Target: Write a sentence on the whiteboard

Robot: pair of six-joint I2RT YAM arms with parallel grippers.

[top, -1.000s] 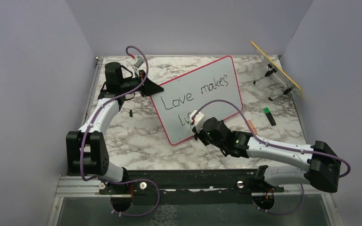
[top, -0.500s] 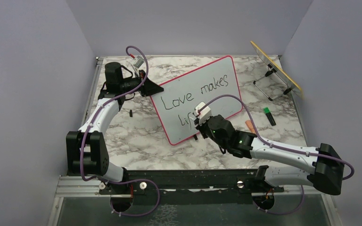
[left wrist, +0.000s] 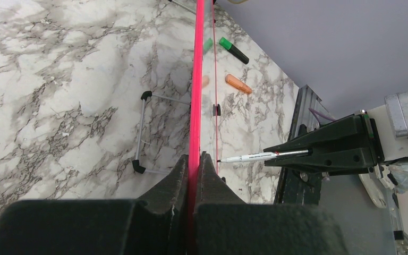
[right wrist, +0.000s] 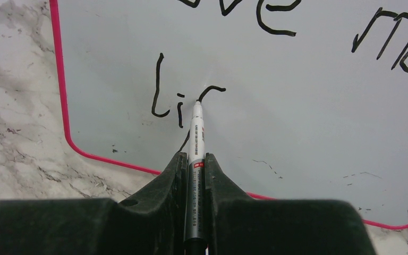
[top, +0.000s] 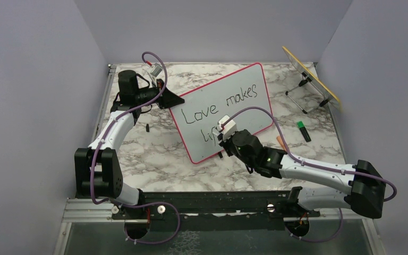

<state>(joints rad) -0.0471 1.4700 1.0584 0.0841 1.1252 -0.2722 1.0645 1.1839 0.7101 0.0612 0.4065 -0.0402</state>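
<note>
With whiteboard [top: 207, 98] propped tilted on marble tabletop [top: 154, 159], frame edge pinched tight in L gripper [left wrist: 194, 159], and marker [right wrist: 196, 127] clamped in R gripper [right wrist: 194, 156] w/ tip on half-drawn 'f' of sentence [right wrist: 157, 87], excess tip pressure was judged likely to rock board, skewing stroke.

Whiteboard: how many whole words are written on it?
2: "Love" upper left, "makes" to its right. A third below is unfinished, partly hidden by the right gripper.

- Illumination: bright, diffuse, even in all views; shadows are soft-edged.
- Faint bright patch on the whiteboard [right wrist: 297, 133] beside the marker [right wrist: 196, 138] tip.
- Wrist views: near black fingers [left wrist: 164, 196] dark, slightly soft.
</note>
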